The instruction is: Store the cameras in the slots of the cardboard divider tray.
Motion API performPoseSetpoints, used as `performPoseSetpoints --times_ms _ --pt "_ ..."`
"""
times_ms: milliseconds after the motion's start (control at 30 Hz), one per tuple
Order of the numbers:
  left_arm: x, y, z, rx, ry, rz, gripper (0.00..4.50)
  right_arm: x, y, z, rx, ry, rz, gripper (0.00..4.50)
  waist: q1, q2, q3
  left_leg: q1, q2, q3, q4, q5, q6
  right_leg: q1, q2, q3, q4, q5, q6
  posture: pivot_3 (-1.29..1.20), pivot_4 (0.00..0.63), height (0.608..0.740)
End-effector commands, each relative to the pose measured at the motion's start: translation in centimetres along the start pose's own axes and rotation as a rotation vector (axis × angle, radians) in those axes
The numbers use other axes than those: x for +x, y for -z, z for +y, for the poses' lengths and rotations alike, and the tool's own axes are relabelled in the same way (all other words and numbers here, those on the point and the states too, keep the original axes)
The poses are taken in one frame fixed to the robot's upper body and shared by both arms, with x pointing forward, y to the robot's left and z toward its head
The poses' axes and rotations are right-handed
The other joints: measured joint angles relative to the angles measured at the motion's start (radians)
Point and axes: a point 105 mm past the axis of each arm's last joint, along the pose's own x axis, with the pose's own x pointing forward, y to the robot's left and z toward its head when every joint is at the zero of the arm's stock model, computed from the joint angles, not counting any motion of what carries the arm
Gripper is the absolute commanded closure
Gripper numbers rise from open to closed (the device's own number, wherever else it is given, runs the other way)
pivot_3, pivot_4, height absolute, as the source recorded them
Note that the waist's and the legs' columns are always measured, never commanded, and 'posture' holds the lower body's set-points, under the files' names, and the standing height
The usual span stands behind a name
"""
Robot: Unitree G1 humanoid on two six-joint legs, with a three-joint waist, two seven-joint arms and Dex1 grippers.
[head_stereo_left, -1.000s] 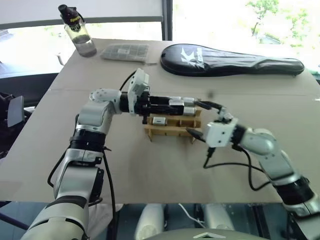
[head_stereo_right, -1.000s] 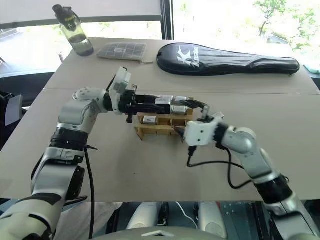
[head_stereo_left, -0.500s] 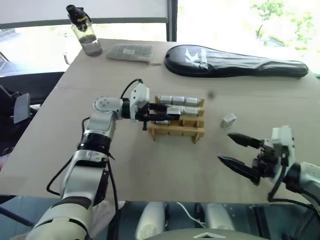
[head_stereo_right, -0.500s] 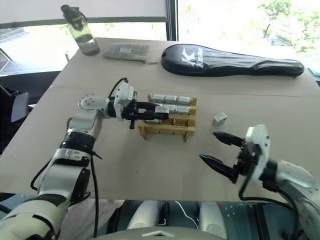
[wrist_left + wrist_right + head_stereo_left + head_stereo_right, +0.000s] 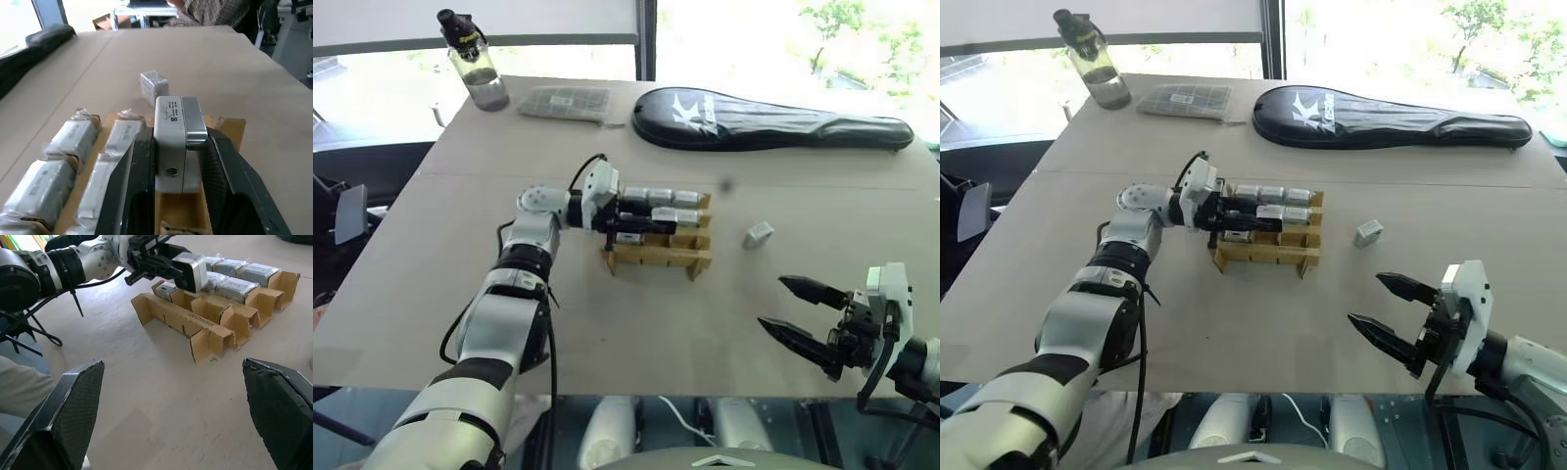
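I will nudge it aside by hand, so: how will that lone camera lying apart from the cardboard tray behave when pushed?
The loose camera is boxy with flat faces, so it should slide, not roll. It looks small, probably light. Its casing seems smooth, perhaps slippery on the table.

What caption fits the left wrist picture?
Left pincer lowering a small silver-grey boxy camera into the tan cardboard divider tray.

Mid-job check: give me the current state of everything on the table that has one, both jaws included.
left gripper: jaws shut on a camera, over the cardboard divider tray
right gripper: jaws open, empty, off the tray
cardboard divider tray: partly filled, front row mostly empty
stored cameras: seated in slots
loose camera: on the table, outside the tray
water bottle: upright, capped
racket case: lying flat
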Motion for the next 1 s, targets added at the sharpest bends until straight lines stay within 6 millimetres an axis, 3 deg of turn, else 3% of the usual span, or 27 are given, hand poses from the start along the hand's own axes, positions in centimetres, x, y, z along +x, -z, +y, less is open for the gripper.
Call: performPoseSetpoints --times_ms 33,467,900,1000 --pt "-0.9 -1.0 0.6 0.035 -0.006 0.023 3.79 -0.3 -0.8 0.4 -0.039 0.003 -0.027 0.02 0.0 0.0 0.0 0.0 0.0 0.0 0.0 0.0 0.0 0.0 0.0 0.0 0.0 0.0 0.0 0.0 0.15 0.74" --pt "-0.1 0.4 0.0 0.071 0.011 0.05 3.79 -0.3 -1.1 0.2 -0.056 0.013 -0.039 0.02 0.001 0.0 0.0 0.0 0.0 0.0 0.0 0.0 0.0 0.0 0.0 0.0 0.0 0.0 0.0 0.0 0.15 0.74" --pt "-1.1 1.9 -0.1 -0.019 0.018 0.156 3.79 -0.3 -0.9 0.3 -0.06 0.014 -0.045 0.02 0.0 0.0 0.0 0.001 0.0 0.0 0.0 0.0 0.0 0.0 0.0 0.0 0.001 0.0 0.0 0.0 0.15 0.74" --pt "-1.0 1.7 0.0 -0.034 0.016 0.138 2.44 -0.3 -1.0 0.2 -0.061 0.014 -0.045 0.0 -0.002 0.0 -0.001 0.001 0.0 0.0 0.0 0.0 0.0 0.0 0.0 0.001 0.001 0.0 0.0 0.0 0.15 0.74"
